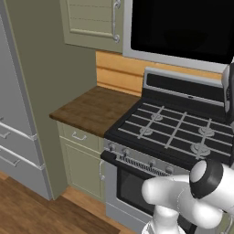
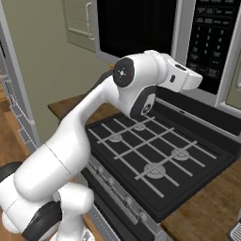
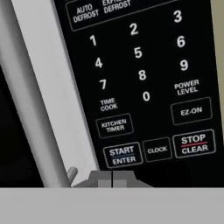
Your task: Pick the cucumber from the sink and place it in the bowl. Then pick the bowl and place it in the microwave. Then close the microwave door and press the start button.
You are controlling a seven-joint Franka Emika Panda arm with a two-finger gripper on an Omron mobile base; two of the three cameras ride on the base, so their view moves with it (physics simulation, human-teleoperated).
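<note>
Black glass keypad of the microwave (image 2: 209,42) filled the wrist camera; START/ENTER button (image 3: 123,155) sat bottom row, left of CLOCK (image 3: 157,150) and STOP/CLEAR (image 3: 194,145). Fingers (image 3: 112,178) were shut tight together, holding nothing, tips just below START/ENTER and nearly on it. Microwave door (image 2: 136,28) looked closed, black pane flush in its grey frame, long grey handle (image 3: 26,100) standing left of the keypad. Microwave hung above the black gas stove (image 1: 176,130), wooden worktop (image 1: 93,109) to the stove's left. Cucumber and bowl presumably inside the microwave, can't tell through dark glass.

Handling, as judgement: button is a flat rigid membrane pad, nothing to grasp, light straight poke with closed tips on the START lettering should do. Small target, CLOCK close beside it, so a sideways slip risks the wrong key. Glass looks slick.
</note>
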